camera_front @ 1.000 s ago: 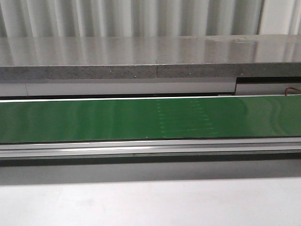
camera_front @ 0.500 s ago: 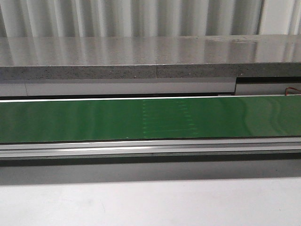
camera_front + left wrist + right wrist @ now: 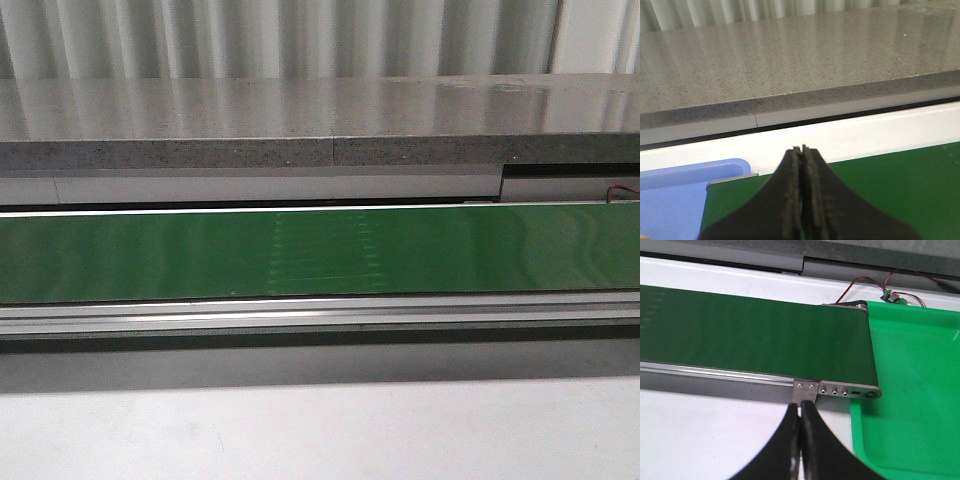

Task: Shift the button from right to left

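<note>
Across the table ran a green belt [image 3: 320, 252], bare in every view; the button appeared nowhere. Left gripper [image 3: 801, 150]: fingers pressed together, empty, over the belt's end beside a blue tray [image 3: 670, 200]. Right gripper [image 3: 800, 407]: likewise closed, empty, near a green tray [image 3: 915, 390].

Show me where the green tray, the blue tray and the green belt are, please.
green tray [image 3: 920, 390]: right wrist view, on its flat floor beside the belt's end.
blue tray [image 3: 670, 200]: left wrist view, on its floor near the rounded corner.
green belt [image 3: 150, 255]: front view, on its bare top surface.
</note>
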Controlling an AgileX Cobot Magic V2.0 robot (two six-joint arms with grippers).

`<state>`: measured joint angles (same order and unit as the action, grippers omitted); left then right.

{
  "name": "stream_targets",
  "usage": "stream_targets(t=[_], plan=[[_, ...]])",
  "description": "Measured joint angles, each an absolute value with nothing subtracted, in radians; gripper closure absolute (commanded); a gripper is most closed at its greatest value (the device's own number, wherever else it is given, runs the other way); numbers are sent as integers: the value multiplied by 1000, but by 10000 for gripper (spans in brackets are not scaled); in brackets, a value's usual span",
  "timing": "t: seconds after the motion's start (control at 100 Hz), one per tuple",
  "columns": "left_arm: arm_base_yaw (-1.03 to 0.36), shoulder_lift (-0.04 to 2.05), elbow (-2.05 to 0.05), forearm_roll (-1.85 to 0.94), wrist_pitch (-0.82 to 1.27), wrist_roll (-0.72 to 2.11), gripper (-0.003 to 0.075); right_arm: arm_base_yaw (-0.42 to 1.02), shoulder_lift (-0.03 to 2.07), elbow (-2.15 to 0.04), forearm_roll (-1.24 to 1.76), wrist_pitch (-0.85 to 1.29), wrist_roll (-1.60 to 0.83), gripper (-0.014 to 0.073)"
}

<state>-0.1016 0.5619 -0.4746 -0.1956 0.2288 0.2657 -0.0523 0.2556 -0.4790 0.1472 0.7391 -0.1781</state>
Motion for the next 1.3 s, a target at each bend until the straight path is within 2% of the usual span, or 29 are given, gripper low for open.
stream_targets(t=[0.18,0.45,0.73,1.08,1.299], plan=[[-102,554,-440,-152,142,256,741,-52,256,-479,147,739,-178,659],[-102,445,-349,103,138,0,741,-52,256,-479,147,739,-178,659],[-102,287,-189,121,142,-30,741,-52,256,-479,147,739,-178,659],[-29,65,-2,121,89,-32,741,-52,256,-479,147,739,-178,659],[-27,-4,3,89,125,-32,741,-52,256,-479,147,739,-178,659]])
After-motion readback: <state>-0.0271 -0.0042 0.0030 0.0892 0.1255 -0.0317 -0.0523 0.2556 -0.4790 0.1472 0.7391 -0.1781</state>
